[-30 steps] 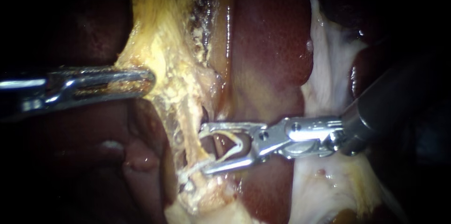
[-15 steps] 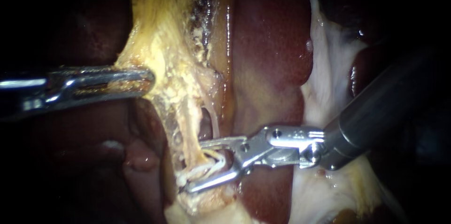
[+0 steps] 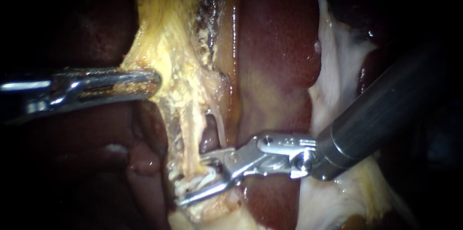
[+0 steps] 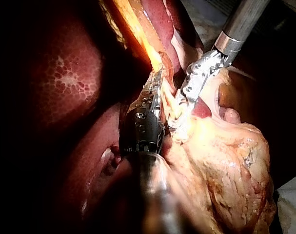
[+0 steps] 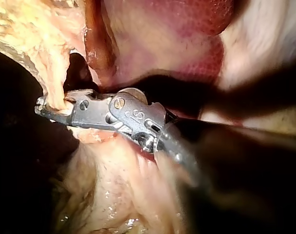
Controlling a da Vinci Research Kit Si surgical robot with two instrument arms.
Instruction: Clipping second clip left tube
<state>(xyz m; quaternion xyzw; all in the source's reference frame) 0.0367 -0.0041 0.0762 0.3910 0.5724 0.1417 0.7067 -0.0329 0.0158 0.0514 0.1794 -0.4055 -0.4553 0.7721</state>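
Gripping the left tube (image 3: 189,138) from both sides, the right instrument (image 3: 190,181) has narrow jaws; the left instrument (image 3: 155,83) clamps yellow tissue (image 3: 164,42).

Left instrument (image 3: 153,83): shaft level, jaws clamped together on tissue (image 3: 169,61). Right instrument (image 3: 192,179): shaft slants down from upper right, jaws pressed on tube (image 3: 193,131) from both sides

left instrument (image 3: 153,82) shaft: cut off at edge | right instrument (image 3: 193,178) shaft: blurred in right wrist view
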